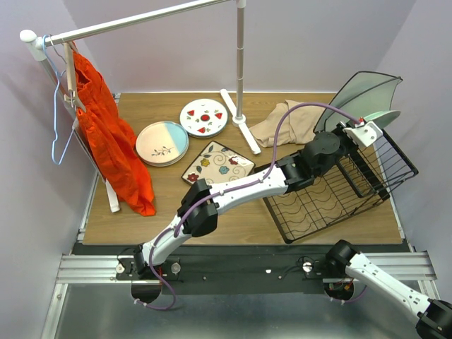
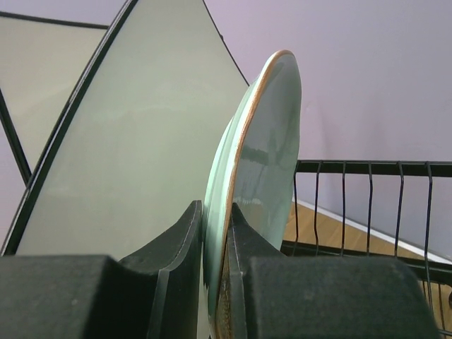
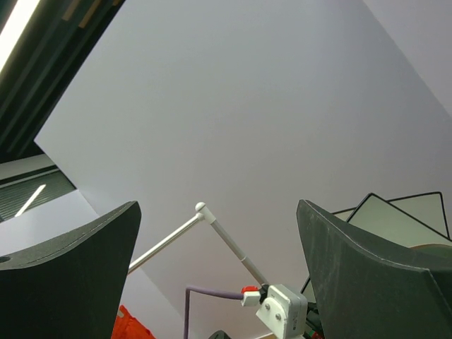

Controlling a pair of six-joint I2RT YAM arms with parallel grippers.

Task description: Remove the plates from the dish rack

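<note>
A pale green plate (image 2: 265, 141) with a gold rim stands on edge, and my left gripper (image 2: 215, 208) is shut on its lower rim. From above, the left gripper (image 1: 366, 129) reaches over the far end of the black wire dish rack (image 1: 321, 205), with the green plate (image 1: 382, 116) poking out beyond it. The rack's wires (image 2: 369, 169) show just behind the plate. Three plates lie on the table: a pink-and-blue one (image 1: 162, 143), a red-spotted white one (image 1: 204, 117) and a square floral one (image 1: 218, 164). My right gripper (image 3: 217, 205) is open, empty and pointing up at the wall.
Two grey-green square plates with dark rims stand upright in the rack, close to the held plate. A beige cloth (image 1: 289, 123) lies by the white clothes rail's post (image 1: 241, 63). An orange garment (image 1: 109, 134) hangs at the left.
</note>
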